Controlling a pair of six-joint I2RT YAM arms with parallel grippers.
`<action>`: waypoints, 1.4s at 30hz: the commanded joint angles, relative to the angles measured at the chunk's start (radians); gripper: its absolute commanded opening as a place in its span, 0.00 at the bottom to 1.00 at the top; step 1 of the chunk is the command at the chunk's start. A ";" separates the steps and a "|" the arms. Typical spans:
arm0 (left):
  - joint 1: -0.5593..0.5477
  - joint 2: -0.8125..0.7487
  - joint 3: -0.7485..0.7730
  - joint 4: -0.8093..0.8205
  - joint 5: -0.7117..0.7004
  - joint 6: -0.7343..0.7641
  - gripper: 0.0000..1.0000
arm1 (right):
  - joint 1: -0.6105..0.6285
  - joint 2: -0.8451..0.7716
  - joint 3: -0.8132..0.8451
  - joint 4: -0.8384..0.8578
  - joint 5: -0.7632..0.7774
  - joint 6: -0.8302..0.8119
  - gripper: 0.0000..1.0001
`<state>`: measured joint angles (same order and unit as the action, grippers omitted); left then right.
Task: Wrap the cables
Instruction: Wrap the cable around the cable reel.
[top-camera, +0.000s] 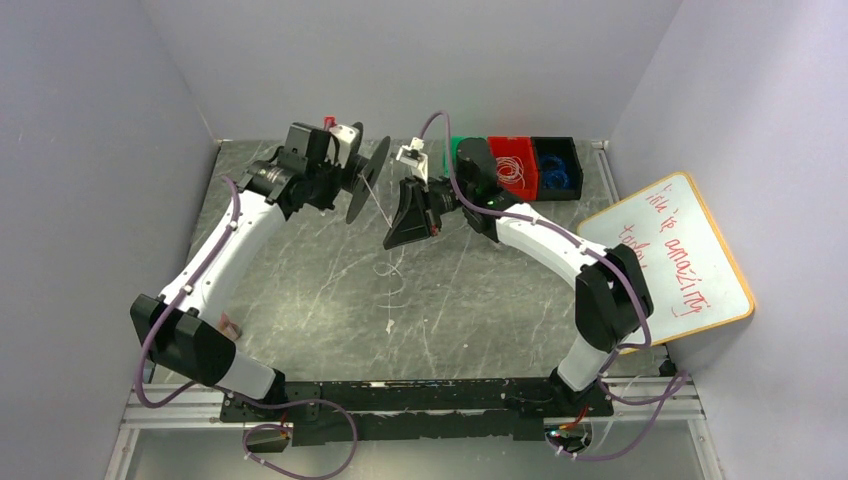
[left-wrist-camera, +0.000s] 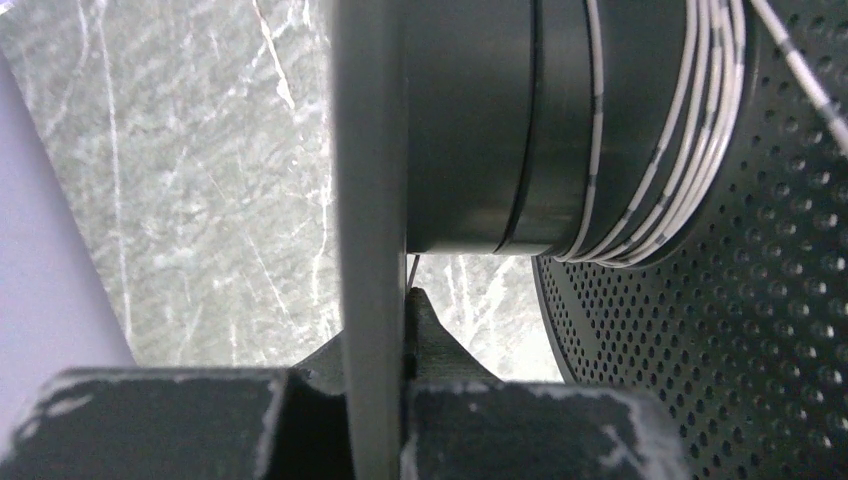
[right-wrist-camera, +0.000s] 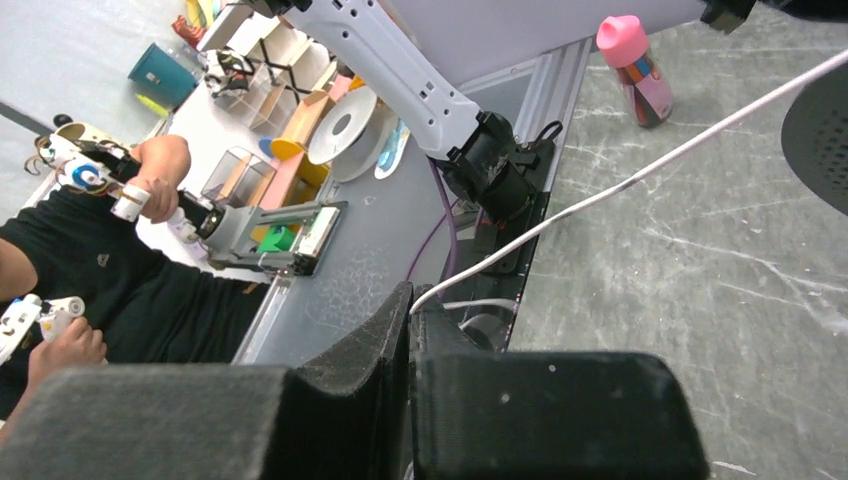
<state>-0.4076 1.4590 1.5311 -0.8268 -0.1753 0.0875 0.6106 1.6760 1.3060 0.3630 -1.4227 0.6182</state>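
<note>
Starting at the near edge, find a pink-capped bottle (top-camera: 228, 325) on the grey marbled table (top-camera: 480, 310), just beside the left arm's elbow. Moving toward mid-table, meet a loose tail of the cables (top-camera: 390, 282): thin whitish wire lying in curly loops on the surface. Above those loops, reach the right gripper (right-wrist-camera: 412, 303), jaws pinched together on a single strand of that wire, stretched straight from the fingertips toward the black spool (top-camera: 366, 182). Off to the right, by the side wall, note a whiteboard (top-camera: 668, 262) with red writing, set askew. Just beyond the right gripper, see the spool held on edge above the table by the left gripper (left-wrist-camera: 378, 345), jaws closed narrow on one thin flange (left-wrist-camera: 368, 150). On the dark hub, find several turns of the whitish wire wound side by side, crowded against the perforated second flange (left-wrist-camera: 720, 350), with the rest of the hub bare. Farthest back, along the rear wall, pick out a green bin (top-camera: 456, 150), a red bin (top-camera: 512, 166) holding pale coiled wire, and a black bin (top-camera: 557, 166) holding blue wire.
</note>
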 joint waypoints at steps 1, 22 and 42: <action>0.068 0.005 0.097 0.036 0.049 -0.139 0.02 | 0.023 0.013 0.001 -0.035 -0.070 -0.073 0.05; 0.229 -0.074 -0.035 0.222 0.403 -0.240 0.02 | 0.054 0.061 0.001 -0.182 -0.061 -0.252 0.00; 0.252 -0.073 -0.081 0.357 0.509 -0.231 0.02 | 0.042 0.081 0.173 -0.860 0.149 -0.884 0.00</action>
<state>-0.2020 1.4288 1.4452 -0.7437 0.3622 -0.0452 0.6403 1.7485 1.4696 -0.2375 -1.2385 -0.1032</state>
